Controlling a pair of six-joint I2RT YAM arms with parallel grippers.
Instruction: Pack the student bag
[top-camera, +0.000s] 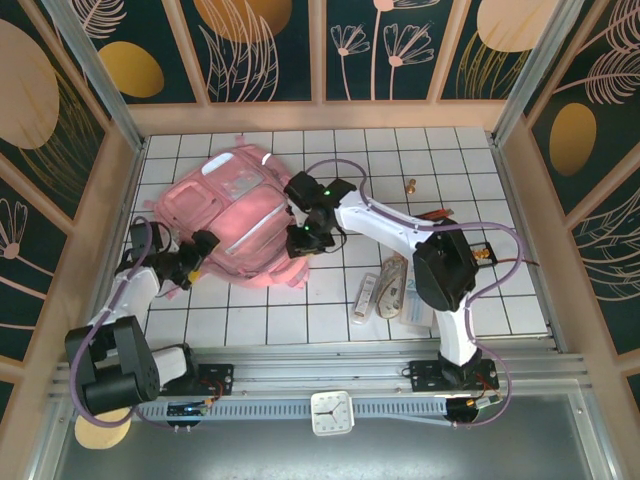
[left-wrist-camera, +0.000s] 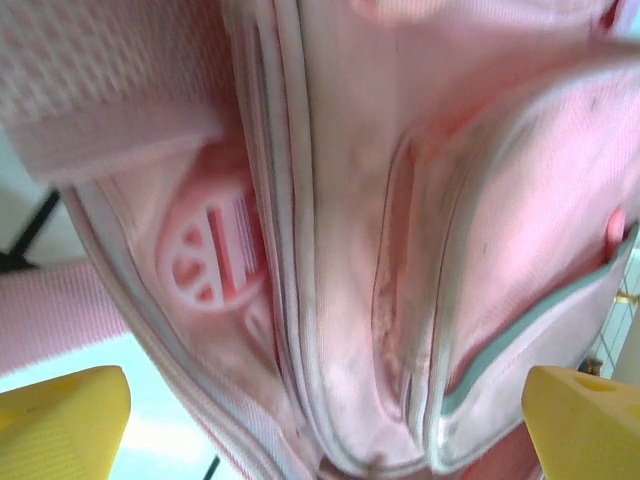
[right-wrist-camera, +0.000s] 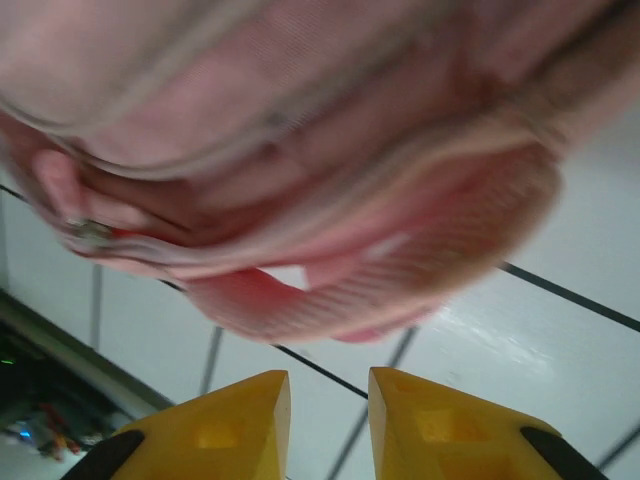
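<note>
The student bag (top-camera: 235, 225), a big soft pink backpack, lies flat on the white tiled table left of centre. My left gripper (top-camera: 200, 252) is at its lower left edge. In the left wrist view its yellow fingers (left-wrist-camera: 60, 420) stand wide open, with the bag's zipped seams (left-wrist-camera: 350, 250) close in front of and between them, and no grip on them. My right gripper (top-camera: 302, 238) sits at the bag's right edge. Its fingers (right-wrist-camera: 225, 425) are a little apart with only table showing in the gap, just short of a pink webbing strap (right-wrist-camera: 380, 290).
A clear pouch of stationery (top-camera: 383, 290) lies on the table to the right of the bag, near the right arm's base. A small brass object (top-camera: 410, 185) sits at the back right. A white clock (top-camera: 330, 412) rests on the front rail. Wooden walls close in the sides.
</note>
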